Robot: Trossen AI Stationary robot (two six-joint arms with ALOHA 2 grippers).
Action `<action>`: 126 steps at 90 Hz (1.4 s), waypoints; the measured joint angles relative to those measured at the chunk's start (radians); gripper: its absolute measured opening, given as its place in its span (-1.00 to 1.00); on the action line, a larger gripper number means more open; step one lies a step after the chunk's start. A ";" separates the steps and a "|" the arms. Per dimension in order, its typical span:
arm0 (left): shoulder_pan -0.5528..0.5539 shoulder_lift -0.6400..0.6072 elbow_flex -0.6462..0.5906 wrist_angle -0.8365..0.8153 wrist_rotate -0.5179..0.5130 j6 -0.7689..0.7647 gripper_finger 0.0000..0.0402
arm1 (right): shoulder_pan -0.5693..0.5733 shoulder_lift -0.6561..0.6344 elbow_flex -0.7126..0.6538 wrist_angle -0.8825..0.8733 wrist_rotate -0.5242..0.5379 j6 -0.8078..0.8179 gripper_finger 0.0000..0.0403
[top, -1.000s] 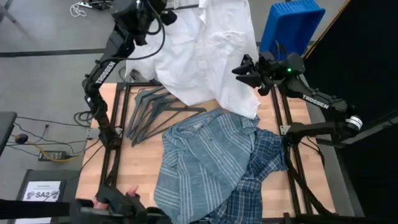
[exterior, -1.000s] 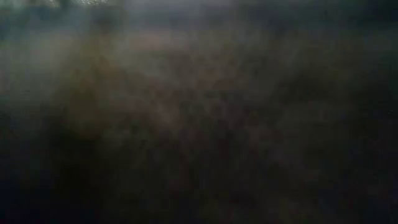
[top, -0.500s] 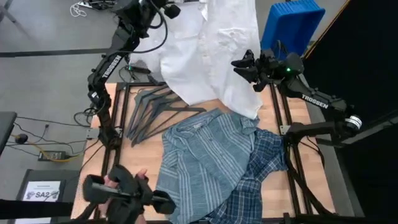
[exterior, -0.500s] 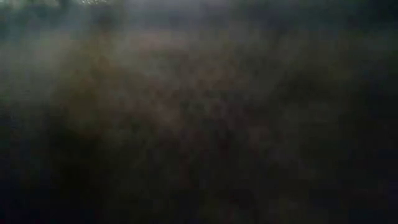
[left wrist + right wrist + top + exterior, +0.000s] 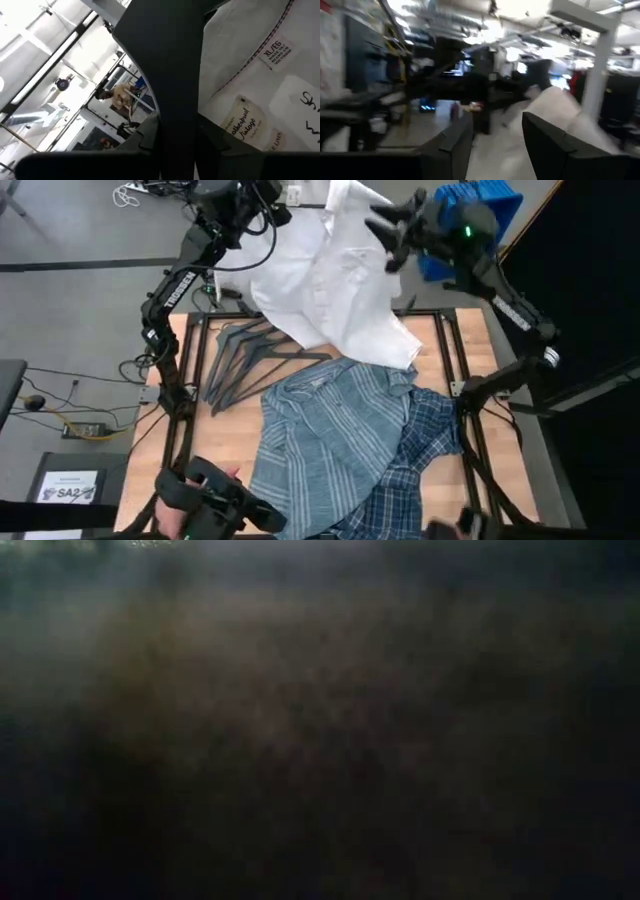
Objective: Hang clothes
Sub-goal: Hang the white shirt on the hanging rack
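Note:
The white shirt (image 5: 330,270) hangs high over the table's far edge; its collar labels (image 5: 260,75) fill the left wrist view. My left gripper (image 5: 258,198) is raised at the far left, shut on a dark grey hanger (image 5: 170,75) at the collar. My right gripper (image 5: 385,225) is open, raised beside the shirt's upper right part (image 5: 560,107), touching nothing. The striped blue-grey shirt (image 5: 320,430) lies spread on the table, overlapping the plaid shirt (image 5: 420,450). The low view is dark, covered. My left gripper has a flat dark bar of the hanger (image 5: 172,125) running between its two fingers, right beside the white shirt's inner collar. The hanger and the shirt's upper part are lifted clear; the shirt hangs slack below, its lower edge (image 5: 390,345) resting on the table's far side.
Several dark grey hangers (image 5: 250,360) lie on the table's far left. A blue bin (image 5: 500,195) stands beyond the far right corner. A person's hand on a dark control handle (image 5: 215,500) shows at the near left. Bare wood (image 5: 225,430) lies left of the striped shirt.
My right gripper has risen and gone toward the table's far edge, from beside the shirt's lower right side up to its top. The white shirt's right part has shifted with it and bunched a little. The person's hand at the near left has moved.

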 joint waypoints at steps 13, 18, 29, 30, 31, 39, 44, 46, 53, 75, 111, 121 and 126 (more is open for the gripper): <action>-0.015 -0.008 0.000 -0.015 -0.034 0.036 -0.73 | -0.093 0.170 0.287 -0.183 -0.047 -0.027 -0.19; -0.020 -0.016 0.000 -0.019 -0.059 0.055 -0.73 | -0.133 0.220 0.371 -0.247 -0.116 -0.025 -0.16; -0.020 -0.040 0.000 -0.033 -0.087 0.075 -0.73 | -0.214 0.315 0.484 -0.330 -0.335 0.056 -0.08; -0.020 -0.042 0.000 -0.034 -0.087 0.075 -0.73 | -0.221 0.322 0.485 -0.329 -0.359 0.065 -0.07; -0.020 -0.045 0.000 -0.034 -0.087 0.075 -0.73 | -0.227 0.327 0.485 -0.327 -0.382 0.075 -0.06; -0.019 -0.064 0.000 -0.037 -0.091 0.070 -0.73 | -0.268 0.365 0.474 -0.299 -0.531 0.146 0.01; -0.019 -0.072 0.000 -0.038 -0.092 0.070 -0.73 | -0.283 0.387 0.474 -0.296 -0.598 0.172 0.04; -0.020 -0.075 0.000 -0.038 -0.092 0.069 -0.73 | -0.286 0.395 0.474 -0.294 -0.621 0.179 0.06; -0.020 -0.079 0.000 -0.041 -0.091 0.065 -0.73 | -0.286 0.418 0.474 -0.282 -0.659 0.193 0.09; -0.020 -0.079 0.000 -0.045 -0.092 0.050 -0.73 | -0.233 0.431 0.473 -0.192 -0.631 0.201 -0.07; -0.019 -0.080 0.000 -0.028 -0.099 0.053 -0.73 | -0.206 0.430 0.473 -0.121 -0.528 0.181 -0.96; -0.018 -0.080 0.000 0.008 -0.099 0.059 -0.73 | -0.204 0.430 0.473 -0.085 -0.491 0.193 -0.97; -0.018 -0.079 0.000 0.038 -0.098 0.070 -0.73 | -0.198 0.430 0.473 -0.059 -0.464 0.201 -0.97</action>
